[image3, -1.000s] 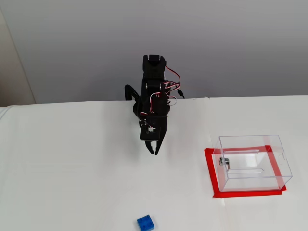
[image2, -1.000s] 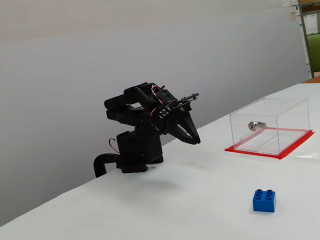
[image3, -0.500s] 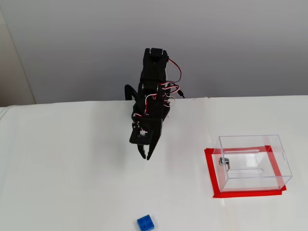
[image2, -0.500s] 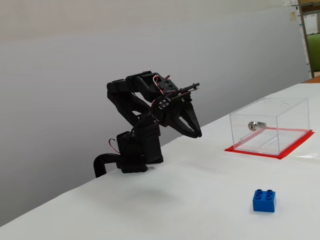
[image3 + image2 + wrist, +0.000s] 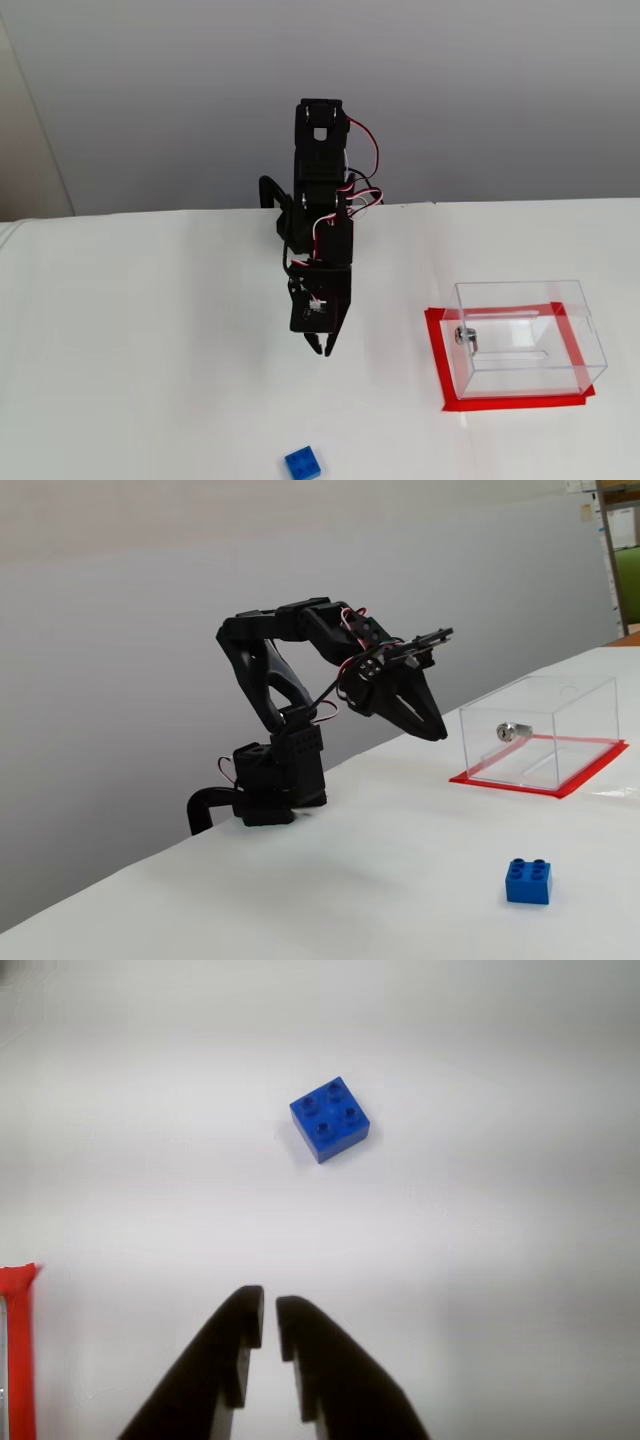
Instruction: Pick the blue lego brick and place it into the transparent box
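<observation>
- Since the blue lego brick (image 5: 330,1119) sits untouched on the white table (image 5: 400,880), studs up and by itself, none of the task looks done yet.
- In the wrist view the gripper (image 5: 268,1310) is held above the table with its two black fingers nearly together, only a thin slit between the tips, and nothing between them.
- The brick lies ahead of the fingertips in that view, well apart from them and a little to the right of their line.
- In a fixed view from the side the gripper (image 5: 437,735) hangs in the air, tips pointing down and forward, with the brick (image 5: 528,881) low on the table and far from it.
- In a fixed view from above the gripper (image 5: 322,348) is between the arm's base and the brick (image 5: 303,463), which rests near the bottom edge of the picture.
- The transparent box (image 5: 540,730) stands on its red base off to the right in both fixed views; it appears empty apart from the small silver lock (image 5: 512,730) on one wall, though reflections in the clear walls make that less than certain.
- What is left, by my reading: spread the fingers, come down over the brick, close on it, lift, carry it across to the box and let it go inside.
</observation>
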